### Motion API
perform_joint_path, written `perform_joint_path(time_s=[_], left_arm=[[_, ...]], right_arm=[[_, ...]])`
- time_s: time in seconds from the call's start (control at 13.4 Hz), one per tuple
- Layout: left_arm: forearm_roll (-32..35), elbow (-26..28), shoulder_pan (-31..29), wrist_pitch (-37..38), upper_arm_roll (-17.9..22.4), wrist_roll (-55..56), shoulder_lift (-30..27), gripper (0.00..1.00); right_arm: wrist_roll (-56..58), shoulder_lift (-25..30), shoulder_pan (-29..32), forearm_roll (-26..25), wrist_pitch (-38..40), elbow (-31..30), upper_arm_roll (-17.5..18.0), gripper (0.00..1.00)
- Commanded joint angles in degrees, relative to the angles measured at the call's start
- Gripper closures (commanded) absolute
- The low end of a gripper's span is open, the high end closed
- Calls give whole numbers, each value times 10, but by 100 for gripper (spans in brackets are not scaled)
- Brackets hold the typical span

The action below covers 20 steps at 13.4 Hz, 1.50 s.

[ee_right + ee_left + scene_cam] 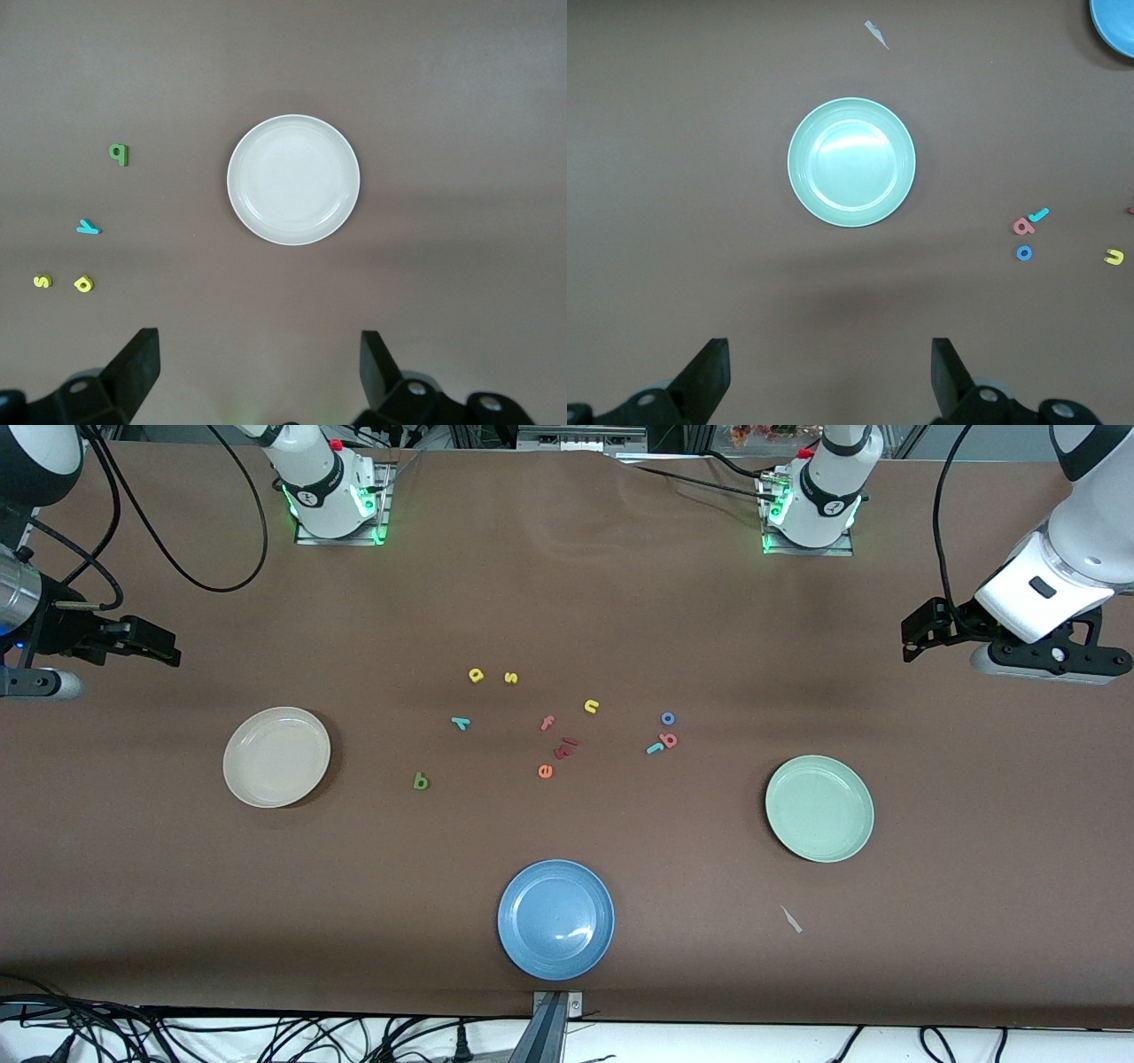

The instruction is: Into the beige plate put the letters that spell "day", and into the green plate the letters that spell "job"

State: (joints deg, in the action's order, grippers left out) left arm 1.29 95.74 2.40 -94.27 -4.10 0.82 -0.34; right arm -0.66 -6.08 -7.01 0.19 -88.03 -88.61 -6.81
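Note:
The beige plate [276,756] [293,180] lies empty toward the right arm's end, the green plate [819,808] [851,162] empty toward the left arm's end. Between them lie the yellow a [476,676], teal y [460,723] and dark green d [421,781], then the blue o [668,718], salmon b [669,740] and teal j [655,748], the last two touching. My right gripper [155,646] [259,343] hangs open and empty high above the table's end. My left gripper [917,638] [830,350] hangs open and empty over the other end.
A blue plate [555,919] sits nearest the front camera. Other letters lie in the middle: yellow s [510,677], yellow n [592,706], salmon f [547,723], orange e [545,771] and dark red pieces [565,747]. A pale scrap [790,919] lies near the green plate.

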Motion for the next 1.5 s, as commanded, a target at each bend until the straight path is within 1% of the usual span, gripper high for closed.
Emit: perform_joint_path(time_s=[0.0,0.3,0.52,0.6,0.67,0.97,1.12,1.27,1.42], left_arm=[[-6,-20,1,15,1,-9,8,0],[-6,-25,3,31,1,-11,14,0],[-6,-30,25,52,-6,-12,28,0],[-6,-43,34,55,-6,-12,40,0],[-6,-51,41,59,-6,-12,53,0],[-16,-53,83,58,-7,-8,120,0],[-18,-53,114,52,-7,-7,152,0],[-17,-53,137,5,-7,-7,182,0],[-32,-52,161,-53,-7,-7,228,0]], right_arm=[[5,3,-2,-5,4,-8,0,0],[5,-2,-2,-5,2,-8,0,0],[8,-26,-11,-5,3,-7,2,0],[8,-30,-19,-5,3,-7,3,0],[11,-44,-35,-5,3,-6,3,0],[3,-86,-86,-6,-6,-5,3,0],[-3,-109,-98,-3,-24,-5,3,0],[-66,-139,-112,9,-64,-4,4,0],[-117,-182,-140,29,-133,-5,8,0]])
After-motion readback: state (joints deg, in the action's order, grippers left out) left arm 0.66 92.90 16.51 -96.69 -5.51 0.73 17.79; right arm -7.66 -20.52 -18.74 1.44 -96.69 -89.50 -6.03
